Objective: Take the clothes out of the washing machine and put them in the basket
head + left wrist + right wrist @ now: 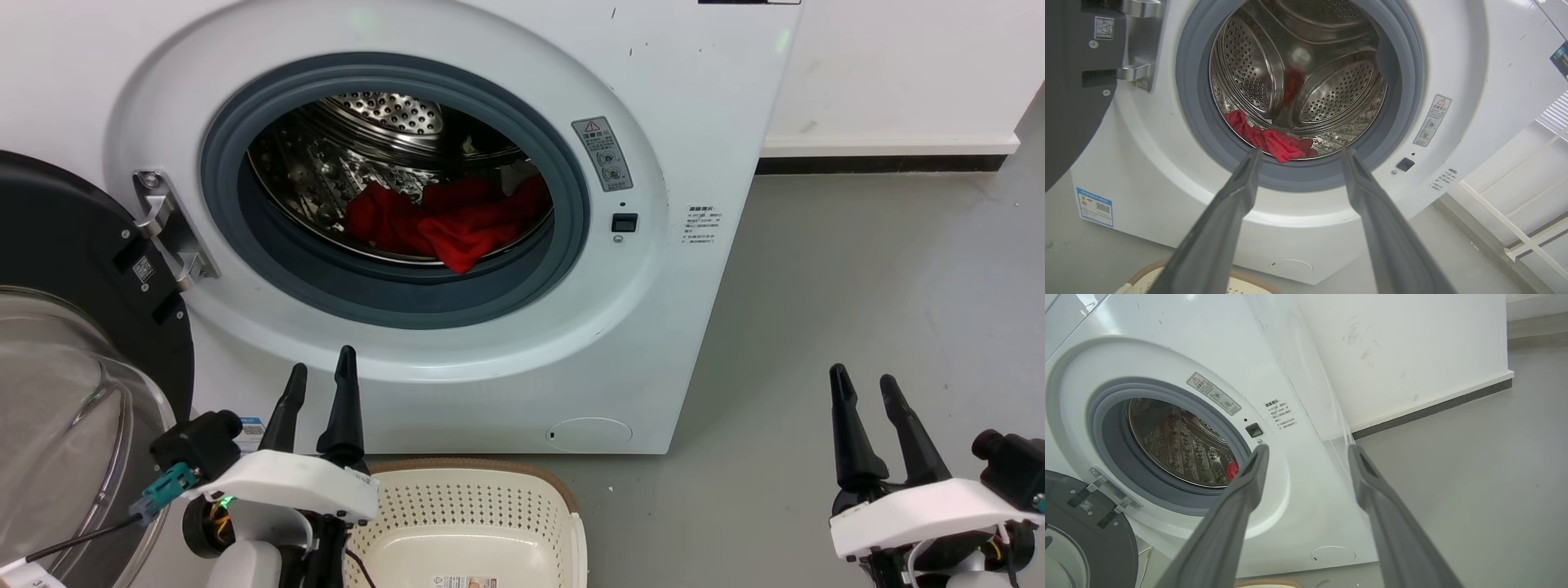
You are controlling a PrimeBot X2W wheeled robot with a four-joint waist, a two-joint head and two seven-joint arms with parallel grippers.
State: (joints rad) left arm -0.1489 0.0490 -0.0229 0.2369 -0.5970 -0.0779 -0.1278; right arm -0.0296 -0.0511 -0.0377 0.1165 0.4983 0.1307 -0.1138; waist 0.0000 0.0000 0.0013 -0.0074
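Reaching into the drum for the first garment is, as I judge it, the step in hand, because the visible part of the basket holds no clothes. At the far left the door [57, 229] stands swung wide open, so it does not block the way. Just right of it the left gripper [322, 361] hovers low in front of the washing machine [694, 98], its fingers parted and grasping nothing. In the left wrist view they frame the lower part of the opening. The basket [490, 467] stands on the floor [857, 269] near the robot, below the opening and close to the machine front. I cannot tell if it touches it.

The clothes [441, 224] lie on the bottom of the drum [384, 114], toward its front. The red heap has its long axis from left to right across the drum. One fold points to the near side and reaches over the drum edge toward the door seal [392, 298]. This near fold seems the best place to take. The left gripper should rise, enter over the seal without scraping it, and close on the fold deep enough that the soft fabric does not slip. The pull out should be slow, since the garments may be tangled and drag one another. At the right the right gripper [863, 375] hangs well apart from the opening, above the floor, its fingers also released and empty.
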